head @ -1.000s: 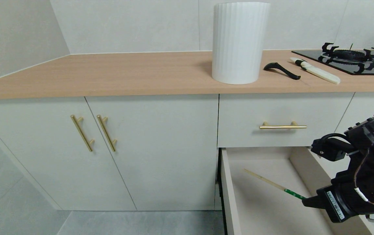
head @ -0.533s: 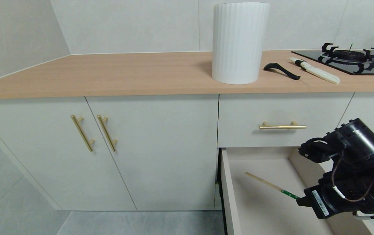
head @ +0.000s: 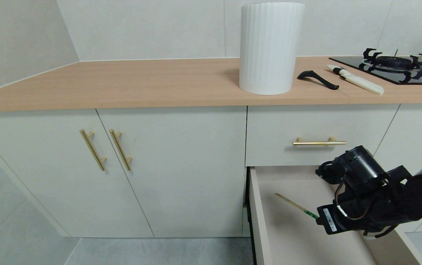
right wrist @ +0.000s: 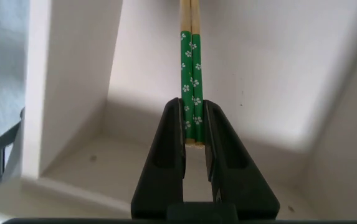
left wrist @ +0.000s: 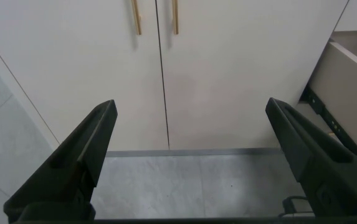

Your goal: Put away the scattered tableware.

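head: forward-down over desk [head: 122, 84], cabinet doors [head: 170, 169], open drawer [head: 292, 239] | left wrist: faces those doors, low, near floor [left wrist: 197, 186] | right wrist: close, inside that drawer

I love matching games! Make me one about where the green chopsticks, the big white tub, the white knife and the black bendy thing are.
Things
1. bamboo chopsticks with green flowered ends
2. tall white ribbed container
3. cream-white knife
4. black curved utensil

Places
A. lying nearest the black stove
B. pinched in the right gripper over the open drawer
C. lying between container and knife
D. standing upright on the wooden counter

Pairs: 1-B, 2-D, 3-A, 4-C
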{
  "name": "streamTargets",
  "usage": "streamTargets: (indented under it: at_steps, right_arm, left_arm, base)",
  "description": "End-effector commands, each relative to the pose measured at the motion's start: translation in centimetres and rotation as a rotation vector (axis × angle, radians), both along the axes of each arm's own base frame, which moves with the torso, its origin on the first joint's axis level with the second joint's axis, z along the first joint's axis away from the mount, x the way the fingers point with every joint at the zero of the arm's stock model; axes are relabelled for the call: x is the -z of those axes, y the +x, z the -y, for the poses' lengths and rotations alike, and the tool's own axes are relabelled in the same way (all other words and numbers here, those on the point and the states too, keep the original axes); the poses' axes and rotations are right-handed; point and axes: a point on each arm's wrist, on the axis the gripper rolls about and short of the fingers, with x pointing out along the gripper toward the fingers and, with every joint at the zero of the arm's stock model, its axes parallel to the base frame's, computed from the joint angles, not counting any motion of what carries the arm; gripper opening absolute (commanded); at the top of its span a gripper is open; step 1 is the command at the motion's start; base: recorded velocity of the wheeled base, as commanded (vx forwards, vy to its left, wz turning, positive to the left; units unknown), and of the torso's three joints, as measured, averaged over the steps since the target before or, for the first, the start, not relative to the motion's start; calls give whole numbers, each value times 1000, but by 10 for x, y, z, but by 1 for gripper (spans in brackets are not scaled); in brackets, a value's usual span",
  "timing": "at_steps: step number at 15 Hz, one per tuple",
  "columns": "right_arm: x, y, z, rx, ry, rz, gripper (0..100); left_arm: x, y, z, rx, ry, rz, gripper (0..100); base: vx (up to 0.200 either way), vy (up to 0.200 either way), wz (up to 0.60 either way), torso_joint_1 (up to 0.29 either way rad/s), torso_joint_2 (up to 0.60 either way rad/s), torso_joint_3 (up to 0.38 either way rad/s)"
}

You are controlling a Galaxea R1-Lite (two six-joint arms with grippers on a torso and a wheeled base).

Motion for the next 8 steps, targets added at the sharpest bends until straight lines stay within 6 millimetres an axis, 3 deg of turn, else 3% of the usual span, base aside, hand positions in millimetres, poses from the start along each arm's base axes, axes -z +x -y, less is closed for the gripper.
streamTargets:
  at_steps: [1, 4, 8]
  right_arm:
    - [26, 10, -4, 13, -23, -62, 0]
    - [53, 24, -11, 51, -2, -60, 0]
    - [72, 31, -16, 75, -2, -93, 0]
  left_arm:
    - [0, 0, 0, 0, 1, 0, 100]
    - [0, 0, 0, 0, 1, 0, 100]
    - [0, 0, 0, 0, 1, 0, 100]
  base:
    - [0, 0, 0, 0, 0, 0]
    - [0, 0, 0, 0, 0, 0]
    - [0, 0, 0, 0, 0, 0]
